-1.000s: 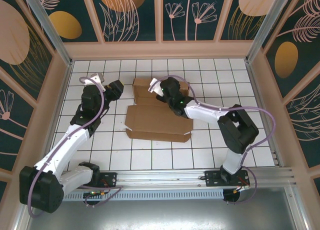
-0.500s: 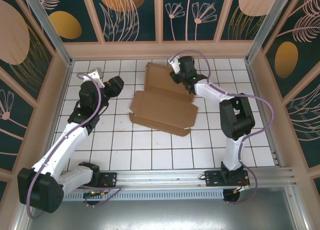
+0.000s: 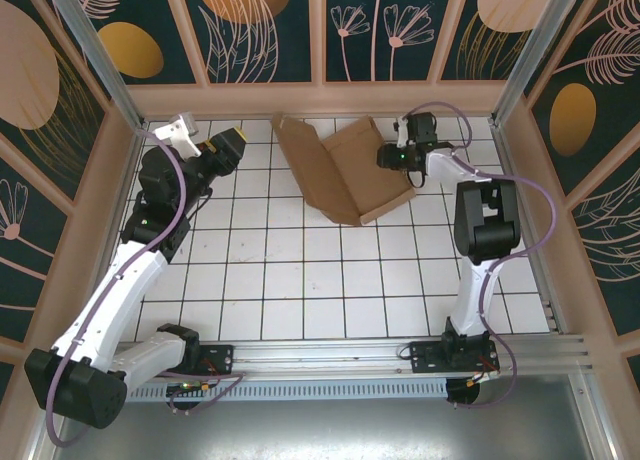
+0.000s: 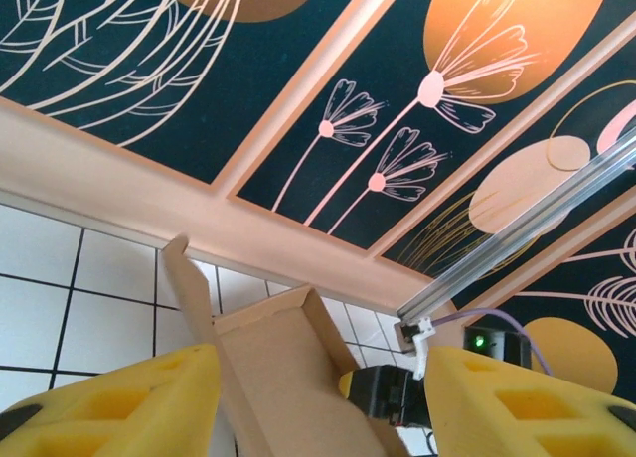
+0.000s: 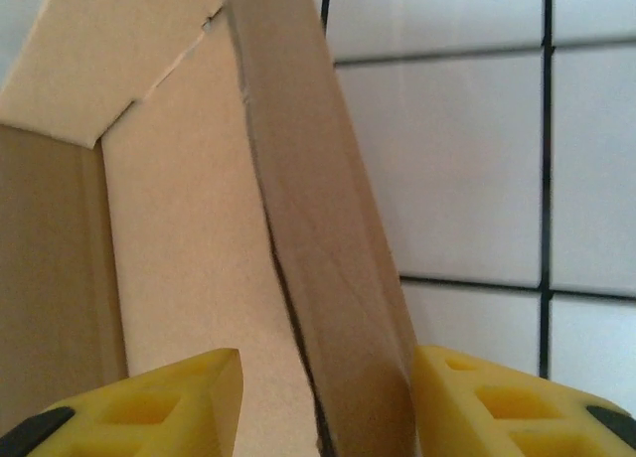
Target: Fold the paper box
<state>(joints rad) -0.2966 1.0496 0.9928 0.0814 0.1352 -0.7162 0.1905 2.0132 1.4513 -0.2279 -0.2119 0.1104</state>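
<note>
The paper box point(image 3: 335, 175) is a brown cardboard sheet, partly folded, tilted up near the back of the table with one flap raised at its left. My right gripper point(image 3: 384, 159) is part open around its right edge. In the right wrist view a cardboard wall point(image 5: 328, 238) stands between the yellow fingers point(image 5: 497, 407), with my right gripper point(image 5: 328, 382) round it. My left gripper point(image 3: 230, 142) hovers open to the left of the box, apart from it. In the left wrist view the box point(image 4: 273, 363) lies beyond my left gripper point(image 4: 318, 387), and nothing sits between its yellow fingers point(image 4: 119, 407).
The white tiled table point(image 3: 300, 270) is fenced by floral wall panels with a pale rail at the back point(image 3: 320, 100) and aluminium posts at the corners point(image 3: 525, 50). The box sits close to the back rail. Both arm bases stand at the near edge.
My right gripper has swung from the table's middle to the back right, carrying the box with it and tilting it up. My left gripper has moved up, still open.
</note>
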